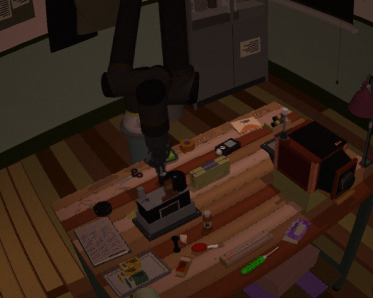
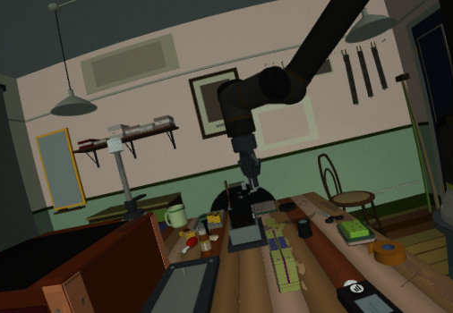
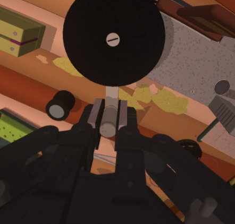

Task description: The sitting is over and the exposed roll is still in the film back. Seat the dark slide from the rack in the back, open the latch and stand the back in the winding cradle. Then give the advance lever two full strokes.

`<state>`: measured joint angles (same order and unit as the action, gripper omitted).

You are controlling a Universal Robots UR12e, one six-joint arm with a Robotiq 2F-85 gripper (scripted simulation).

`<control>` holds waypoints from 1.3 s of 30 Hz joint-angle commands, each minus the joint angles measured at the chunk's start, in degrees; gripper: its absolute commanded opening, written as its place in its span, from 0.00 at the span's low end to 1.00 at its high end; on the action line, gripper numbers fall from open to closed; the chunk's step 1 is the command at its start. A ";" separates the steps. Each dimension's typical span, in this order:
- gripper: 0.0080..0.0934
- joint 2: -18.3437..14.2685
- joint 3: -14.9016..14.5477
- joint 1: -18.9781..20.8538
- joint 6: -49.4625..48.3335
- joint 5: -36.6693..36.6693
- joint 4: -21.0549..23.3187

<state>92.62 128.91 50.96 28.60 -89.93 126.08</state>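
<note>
In the middle of the workbench the black film back (image 1: 165,206) stands upright in the grey winding cradle (image 1: 164,223). At its end sits a round black winding disc (image 3: 113,37) with a slotted screw at its centre. A pale lever arm runs from the disc to a ribbed grey knob, the advance lever handle (image 3: 109,119). The olive slide rack (image 1: 210,171) lies on the bench just beyond the cradle. My gripper (image 3: 109,114) reaches down from above at the disc end of the back and is closed around the advance lever handle.
A metal tray (image 1: 137,272) with small boxes sits at the near bench edge. A large wooden view camera (image 1: 317,156) fills the right end. A small bottle (image 1: 206,221), a lens cap (image 1: 101,208), scissors (image 1: 132,174) and a notepad (image 1: 101,240) lie around the cradle.
</note>
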 commanded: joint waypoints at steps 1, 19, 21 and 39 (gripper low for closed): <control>0.13 0.01 -0.14 -0.04 0.00 -0.07 0.15; 0.19 2.19 -2.12 -0.04 0.00 -0.07 -4.02; 0.19 2.44 -2.38 -0.04 0.00 -0.07 -4.52; 0.19 3.91 -4.08 -0.03 0.00 -0.07 -7.62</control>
<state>96.51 124.89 50.93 28.60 -90.00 118.41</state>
